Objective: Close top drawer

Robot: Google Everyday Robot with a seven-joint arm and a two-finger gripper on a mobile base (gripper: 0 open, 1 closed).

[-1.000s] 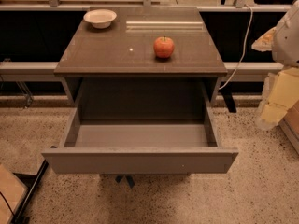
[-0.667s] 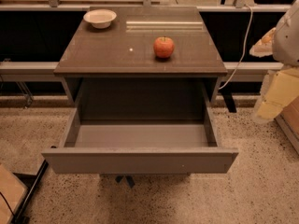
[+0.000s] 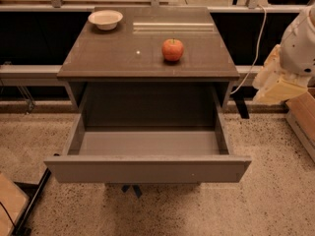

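At the lower left corner a tan board (image 3: 9, 203) lies on the speckled floor (image 3: 275, 191), with a black bar (image 3: 33, 198) slanting beside it. Further right stands the grey cabinet (image 3: 147, 58); on the back left corner of its top sits a shallow white bowl (image 3: 105, 19), upright. A tiny white speck (image 3: 138, 52) lies near the middle of the top; a red apple (image 3: 173, 49) stands right of centre, well apart from the bowl.

Below the cabinet top, the top drawer (image 3: 147, 169) is pulled far out toward the camera; its plain flat grey front panel hangs well forward of the cabinet body, and both side walls and the grey floor of the box are in full view; the dark cavity behind it shows under the top. Something dark peeks out beneath the front panel, too hidden to name.

To the right of the cabinet a white cable (image 3: 253, 50) runs down from the back rail toward the floor. At the right edge the robot's white arm (image 3: 299, 43) comes into view; the cream-coloured gripper (image 3: 273, 85) hangs below it, beside the cabinet's right side and apart from it, touching neither the drawer nor the top; whether it is spread or pressed together cannot be made out. Just below it, a brown cardboard box (image 3: 301, 117) rests at the frame's edge.
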